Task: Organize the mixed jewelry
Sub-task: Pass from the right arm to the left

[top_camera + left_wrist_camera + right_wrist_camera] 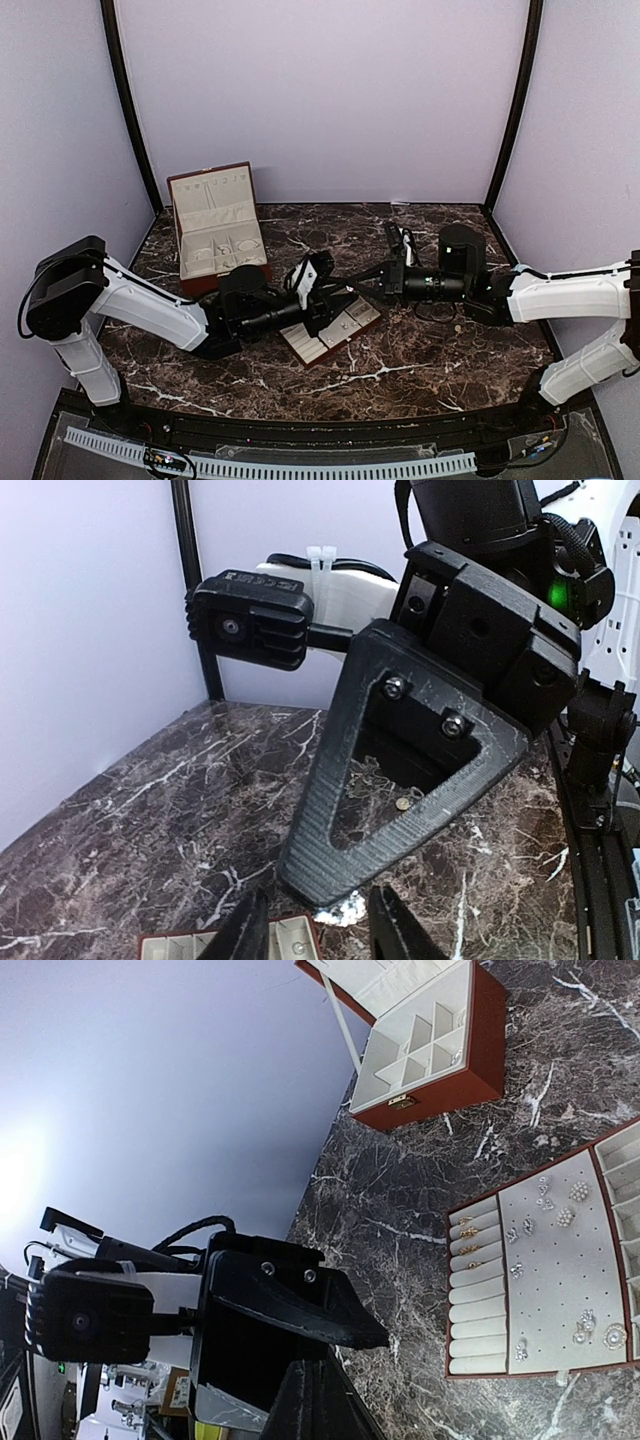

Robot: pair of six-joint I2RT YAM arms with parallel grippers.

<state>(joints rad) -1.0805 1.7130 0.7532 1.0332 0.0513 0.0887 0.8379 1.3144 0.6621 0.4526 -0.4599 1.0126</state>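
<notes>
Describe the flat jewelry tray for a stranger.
On the dark marble table, look at the middle. The tray lies flat there, cream with a reddish rim; unlike the box at back left, it has no raised lid.

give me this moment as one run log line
left gripper open above tray corner | right gripper tip close to it, open/shut unclear | jewelry on tray | box open

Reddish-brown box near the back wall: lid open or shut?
Open. The lid stands raised behind the box, leaving its cream lining and compartments exposed.
</notes>
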